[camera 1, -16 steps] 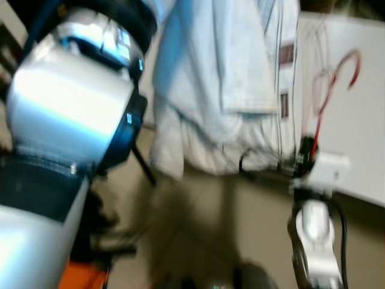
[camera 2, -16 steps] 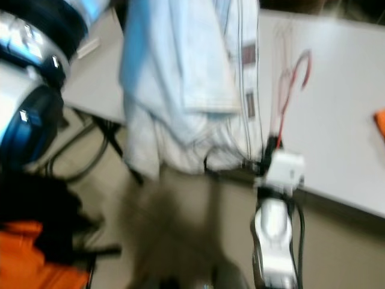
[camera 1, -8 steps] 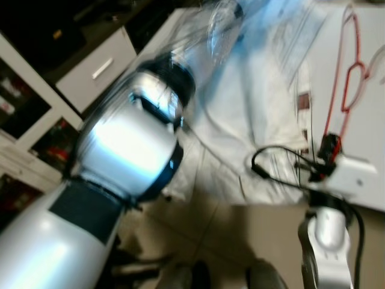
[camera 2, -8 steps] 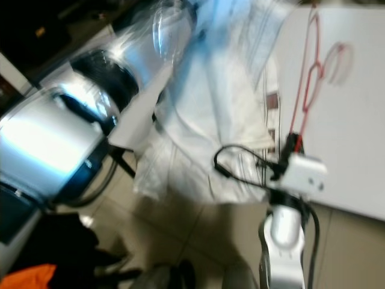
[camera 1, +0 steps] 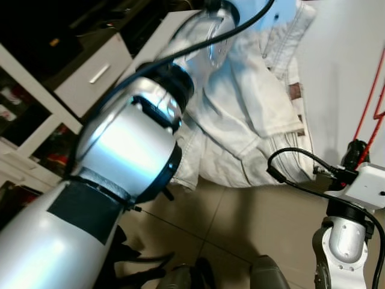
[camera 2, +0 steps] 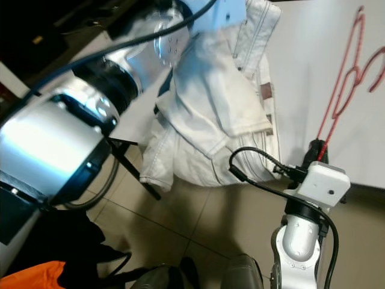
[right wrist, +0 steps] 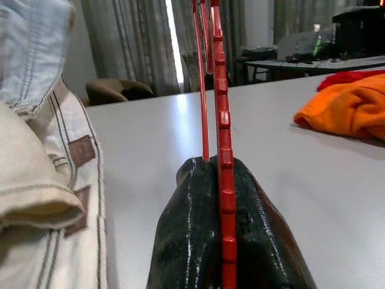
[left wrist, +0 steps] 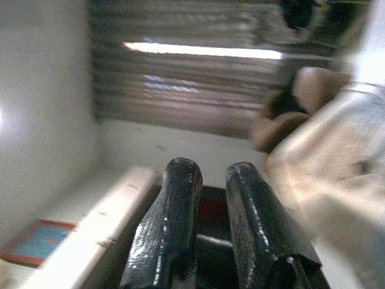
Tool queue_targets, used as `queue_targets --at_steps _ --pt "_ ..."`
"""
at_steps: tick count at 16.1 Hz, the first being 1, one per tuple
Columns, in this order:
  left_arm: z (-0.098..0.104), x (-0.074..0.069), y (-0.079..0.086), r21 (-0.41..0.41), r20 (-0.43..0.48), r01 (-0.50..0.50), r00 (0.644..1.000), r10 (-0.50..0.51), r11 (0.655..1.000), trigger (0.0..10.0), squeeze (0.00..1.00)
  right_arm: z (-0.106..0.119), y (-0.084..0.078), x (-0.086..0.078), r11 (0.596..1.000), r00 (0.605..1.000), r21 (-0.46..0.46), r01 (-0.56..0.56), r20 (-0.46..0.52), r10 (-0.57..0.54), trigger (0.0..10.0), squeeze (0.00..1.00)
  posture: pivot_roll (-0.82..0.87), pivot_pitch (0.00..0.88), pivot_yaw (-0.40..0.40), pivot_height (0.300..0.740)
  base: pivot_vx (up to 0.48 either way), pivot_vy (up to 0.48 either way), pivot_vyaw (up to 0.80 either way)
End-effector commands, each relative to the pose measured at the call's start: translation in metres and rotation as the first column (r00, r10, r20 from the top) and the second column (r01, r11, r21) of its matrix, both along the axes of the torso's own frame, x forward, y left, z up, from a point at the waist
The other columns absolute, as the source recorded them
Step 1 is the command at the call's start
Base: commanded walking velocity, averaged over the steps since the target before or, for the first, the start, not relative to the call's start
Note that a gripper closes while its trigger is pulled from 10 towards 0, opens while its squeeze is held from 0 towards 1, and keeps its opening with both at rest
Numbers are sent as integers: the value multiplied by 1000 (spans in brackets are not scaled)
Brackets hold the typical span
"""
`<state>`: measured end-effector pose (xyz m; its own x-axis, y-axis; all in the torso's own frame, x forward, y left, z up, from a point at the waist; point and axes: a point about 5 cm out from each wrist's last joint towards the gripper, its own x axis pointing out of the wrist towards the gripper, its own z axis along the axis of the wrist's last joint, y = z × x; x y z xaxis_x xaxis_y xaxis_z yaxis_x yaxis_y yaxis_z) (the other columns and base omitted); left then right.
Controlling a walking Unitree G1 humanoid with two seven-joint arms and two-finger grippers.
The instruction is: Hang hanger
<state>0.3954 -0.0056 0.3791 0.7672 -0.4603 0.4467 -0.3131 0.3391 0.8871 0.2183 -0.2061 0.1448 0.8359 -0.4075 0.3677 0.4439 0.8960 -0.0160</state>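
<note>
Our right gripper (right wrist: 225, 198) pinches the red hanger (camera 2: 340, 90) at two o'clock; our left gripper (left wrist: 207, 205) seems nearly pressed together.

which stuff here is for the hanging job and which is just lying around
For the job: red hanger, clamped in the right gripper.

Lying about: white jeans draped over the white table edge, orange cloth on the table, white drawer unit. Left gripper moving.
</note>
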Motion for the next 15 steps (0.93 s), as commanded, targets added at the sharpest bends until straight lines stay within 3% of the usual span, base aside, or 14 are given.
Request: queue_targets --at_steps 1,3,4,5,6,7,8,9,10,11,12,13,14,15 --pt "16 -1 9 1 89 -35 995 35 999 10000 1000 0 6 1 1000 1000 8 -20 -5 20 0 0 -440 181 252 740 0 0 0" --pt "21 1 16 -71 52 -34 998 38 997 10000 1000 -1 8 4 999 999 16 -32 -8 32 0 0 -434 179 250 740 0 0 0" --pt "21 4 23 -194 -57 -20 998 9 981 10000 1000 -1 10 5 999 999 24 -41 -11 42 0 0 -431 176 249 740 0 0 0" --pt "24 7 34 -335 -142 -13 989 -37 942 10000 1000 -1 12 7 998 998 33 -56 -12 56 0 0 -431 172 243 740 0 0 0" --pt "22 10 39 -427 -209 -8 974 -90 904 10000 1000 -2 13 8 997 998 36 -65 -16 65 0 0 -429 171 237 740 0 0 0" --pt "15 15 53 -595 -294 -10 933 -206 804 10000 1000 -3 14 11 996 996 33 -84 -25 85 0 0 -415 164 219 740 0 0 0" --pt "7 21 76 -716 -308 -26 908 -282 698 10000 737 -4 15 14 994 994 24 -102 -32 103 0 0 -401 161 195 740 0 0 0" --pt "-4 25 93 -791 -314 -37 881 -354 610 10000 0 -3 16 17 993 992 14 -119 -37 119 0 0 -395 160 192 740 0 0 0" --pt "-16 27 101 -823 -320 -43 859 -399 567 10000 0 -3 16 20 991 990 1 -135 -41 135 0 0 -369 156 163 740 0 0 0" --pt "-25 28 104 -827 -328 -46 849 -415 560 10000 0 -3 17 22 989 988 -2 -145 -44 145 0 0 -369 156 163 740 0 0 0" --pt "-48 30 110 -835 -356 -59 816 -456 547 10000 0 -3 18 26 986 985 -9 -165 -48 164 0 0 -336 146 137 740 0 0 0" --pt "-73 30 124 -848 -368 -82 801 -473 523 10000 0 -2 20 31 982 981 -25 -187 -55 186 0 0 -318 138 122 740 0 0 0" --pt "-107 26 148 -863 -379 -125 802 -462 490 10000 0 -1 21 38 974 973 -39 -222 -68 219 0 0 -280 124 78 740 0 0 0" --pt "-126 22 161 -881 -376 -154 800 -467 447 10000 0 -1 19 43 968 967 -49 -245 -77 241 0 0 -261 117 48 740 0 0 0"
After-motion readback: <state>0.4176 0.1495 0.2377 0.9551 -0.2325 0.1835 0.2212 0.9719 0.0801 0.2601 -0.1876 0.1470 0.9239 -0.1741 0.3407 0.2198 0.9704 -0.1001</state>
